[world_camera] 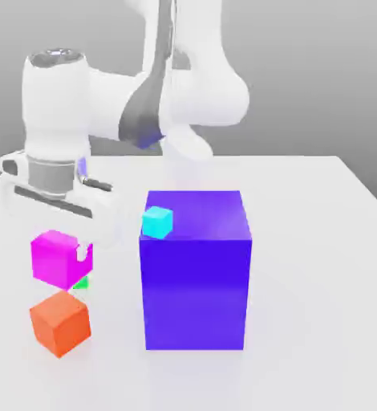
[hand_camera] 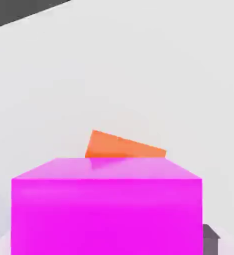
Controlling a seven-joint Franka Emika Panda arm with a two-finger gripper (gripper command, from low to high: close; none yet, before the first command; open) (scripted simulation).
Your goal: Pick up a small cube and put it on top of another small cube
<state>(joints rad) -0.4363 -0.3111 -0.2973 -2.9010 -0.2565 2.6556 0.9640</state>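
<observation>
A white surface (world_camera: 304, 241) carries everything. Directly on it sits an orange cube (world_camera: 59, 323), just below the jaws and a little nearer the camera in the exterior view; the hand view catches its top edge (hand_camera: 124, 147) past the held cube. A big purple block (world_camera: 195, 273) stands on the surface too, off to the exterior view's right of the jaws, near but apart from the orange cube. A green cube (world_camera: 80, 282), mostly hidden, lies under the jaws, just behind the orange one.
</observation>
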